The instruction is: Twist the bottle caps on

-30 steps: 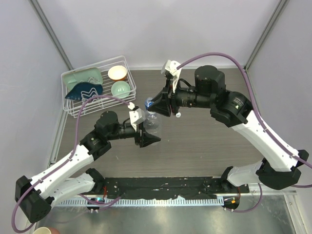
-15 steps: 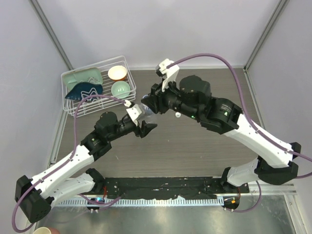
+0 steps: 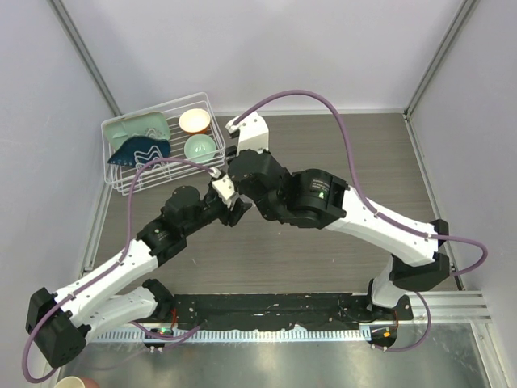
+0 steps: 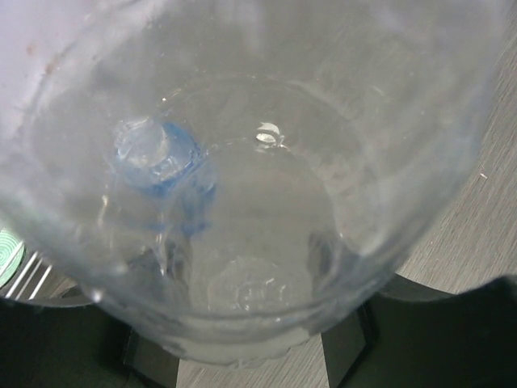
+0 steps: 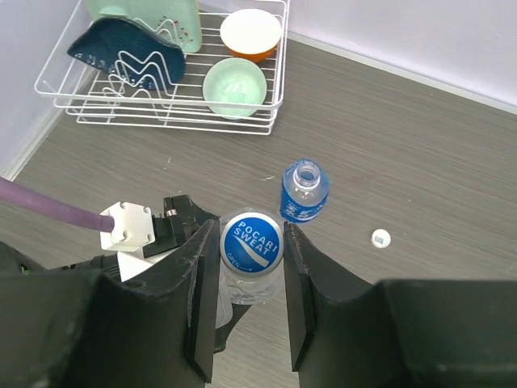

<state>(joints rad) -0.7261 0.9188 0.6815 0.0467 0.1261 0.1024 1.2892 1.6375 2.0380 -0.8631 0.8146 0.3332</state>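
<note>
The plain clear bottle point(image 4: 242, 162) fills the left wrist view, and my left gripper point(image 4: 250, 356) is shut on its body, dark fingers point(image 4: 355, 339) at either side. In the right wrist view that bottle point(image 5: 252, 287) stands upright under a bottle cap point(image 5: 251, 239) with a blue printed top. My right gripper point(image 5: 251, 242) is shut on this cap from above, both pads touching its sides. The blue-labelled bottle point(image 5: 305, 194) stands open-mouthed just behind. A loose white cap point(image 5: 380, 238) lies on the table to its right. In the top view the right arm point(image 3: 275, 190) hides both bottles.
A white wire dish rack point(image 5: 266, 121) stands at the back left, seen also from above as the rack point(image 3: 121, 174). It holds a cream bowl point(image 5: 251, 32), a green bowl point(image 5: 234, 87), a dark blue dish point(image 5: 125, 50) and a pale green dish point(image 5: 149, 12).
The right arm has swung left and turned its wrist downward, now sitting over the bottle. The left gripper has shifted slightly down and back with the bottle.
</note>
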